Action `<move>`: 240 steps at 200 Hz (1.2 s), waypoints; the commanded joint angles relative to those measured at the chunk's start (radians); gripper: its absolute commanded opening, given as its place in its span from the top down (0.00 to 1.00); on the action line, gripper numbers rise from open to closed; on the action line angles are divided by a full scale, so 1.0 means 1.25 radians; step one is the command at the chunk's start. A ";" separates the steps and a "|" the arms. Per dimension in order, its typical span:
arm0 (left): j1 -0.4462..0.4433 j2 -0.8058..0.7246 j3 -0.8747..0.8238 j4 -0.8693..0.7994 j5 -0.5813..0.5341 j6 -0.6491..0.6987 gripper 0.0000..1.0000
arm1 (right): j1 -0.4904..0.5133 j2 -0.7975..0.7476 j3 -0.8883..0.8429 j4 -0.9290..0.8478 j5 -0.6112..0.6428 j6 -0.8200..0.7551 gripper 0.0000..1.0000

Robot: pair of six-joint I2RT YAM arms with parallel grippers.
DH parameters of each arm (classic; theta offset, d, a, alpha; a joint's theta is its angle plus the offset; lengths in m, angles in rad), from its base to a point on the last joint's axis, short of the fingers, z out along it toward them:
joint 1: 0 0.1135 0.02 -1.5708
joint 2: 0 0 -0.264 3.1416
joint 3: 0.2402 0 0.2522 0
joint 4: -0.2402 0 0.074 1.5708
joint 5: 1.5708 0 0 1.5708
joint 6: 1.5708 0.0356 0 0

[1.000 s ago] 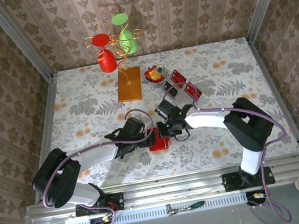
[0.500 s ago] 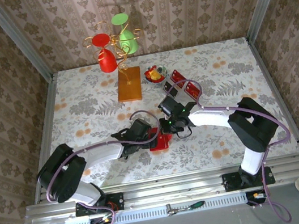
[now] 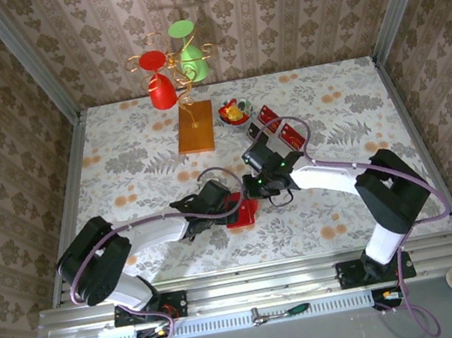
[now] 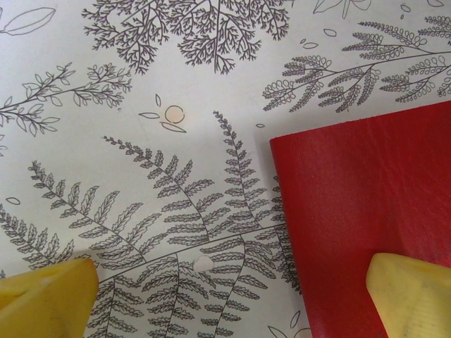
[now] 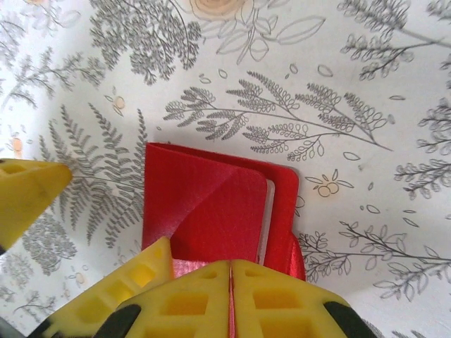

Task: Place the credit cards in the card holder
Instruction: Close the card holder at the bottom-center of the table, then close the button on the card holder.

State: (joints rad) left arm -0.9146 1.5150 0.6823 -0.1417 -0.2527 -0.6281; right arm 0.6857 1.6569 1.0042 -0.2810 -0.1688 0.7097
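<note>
The red card holder (image 3: pixel 241 214) lies on the flowered cloth between both arms. My left gripper (image 3: pixel 229 205) is open wide over its left edge; one yellow finger (image 4: pixel 412 299) rests on the red cover (image 4: pixel 359 211), the other on the cloth. My right gripper (image 5: pixel 230 282) is shut on a thin red edge that looks like the holder's raised flap (image 5: pixel 297 257). Below it the holder (image 5: pixel 211 204) shows a pale inner edge. In the top view the right gripper (image 3: pixel 254 188) sits at the holder's far right corner. The red credit cards (image 3: pixel 290 135) lie in a clear tray behind the right arm.
A wire stand with a red and a green cup (image 3: pixel 173 74) on an orange base (image 3: pixel 195 127) stands at the back. A small bowl of coloured items (image 3: pixel 234 113) sits beside the card tray. Metal frame posts border the table.
The left arm has shifted slightly right, keeping its open gripper over the holder. The right gripper has drawn slightly back and right, still shut, and the holder's right side has spread.
</note>
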 commanded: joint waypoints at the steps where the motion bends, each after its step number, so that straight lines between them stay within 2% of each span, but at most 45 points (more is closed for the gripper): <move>1: -0.008 0.018 -0.016 -0.033 0.001 -0.002 0.00 | -0.012 -0.062 -0.006 -0.049 0.025 -0.012 0.90; 19: -0.007 0.010 -0.021 -0.030 0.004 -0.003 0.00 | -0.021 -0.100 -0.009 -0.088 0.055 -0.020 0.83; 45: -0.007 0.001 -0.028 -0.027 0.003 -0.003 0.00 | -0.026 -0.120 -0.006 -0.159 0.079 -0.048 0.59; 63: -0.007 -0.003 -0.032 -0.023 0.005 -0.002 0.00 | -0.026 -0.111 -0.005 -0.187 0.066 -0.067 0.54; 119: -0.008 -0.003 -0.043 -0.005 0.007 -0.009 0.00 | -0.006 -0.049 0.000 -0.182 0.029 -0.079 0.56; 240: -0.007 0.001 -0.054 0.016 0.013 -0.013 0.00 | 0.001 0.010 0.032 -0.175 0.029 -0.081 0.77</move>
State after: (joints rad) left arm -0.9150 1.5024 0.6479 -0.0891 -0.2550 -0.6353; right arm 0.6838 1.6562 1.0138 -0.4759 -0.1307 0.6228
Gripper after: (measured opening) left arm 0.999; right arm 0.250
